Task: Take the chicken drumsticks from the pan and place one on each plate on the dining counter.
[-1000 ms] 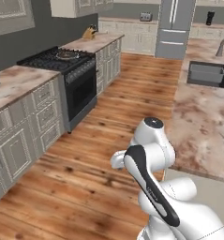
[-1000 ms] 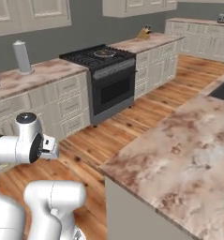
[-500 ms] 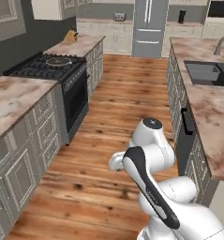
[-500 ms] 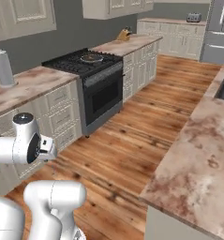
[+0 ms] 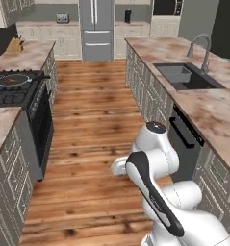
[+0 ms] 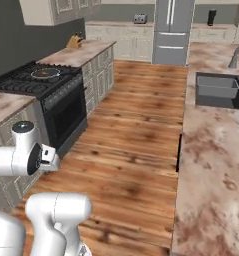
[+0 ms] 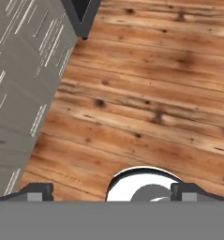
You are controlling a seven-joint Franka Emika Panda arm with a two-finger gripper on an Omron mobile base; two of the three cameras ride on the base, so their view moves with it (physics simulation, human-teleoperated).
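One pan (image 5: pixel 12 79) on the stove — one sink (image 5: pixel 186 77), one tap (image 5: pixel 198 48).

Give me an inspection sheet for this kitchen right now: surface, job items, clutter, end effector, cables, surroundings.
Surface: dining counter, beige mottled stone, with a dark inset sink and curved tap; no plates on the part in view.
Job's things: pan sits on the black stove; its contents are too small to tell.
Clutter: knife block on the stove-side counter; toaster on the far counter.
End effector: end effector open, holding nothing, pointed down at the wood floor.
Cables: nothing seen.
Surroundings: grey cabinets, steel fridge at the far end.
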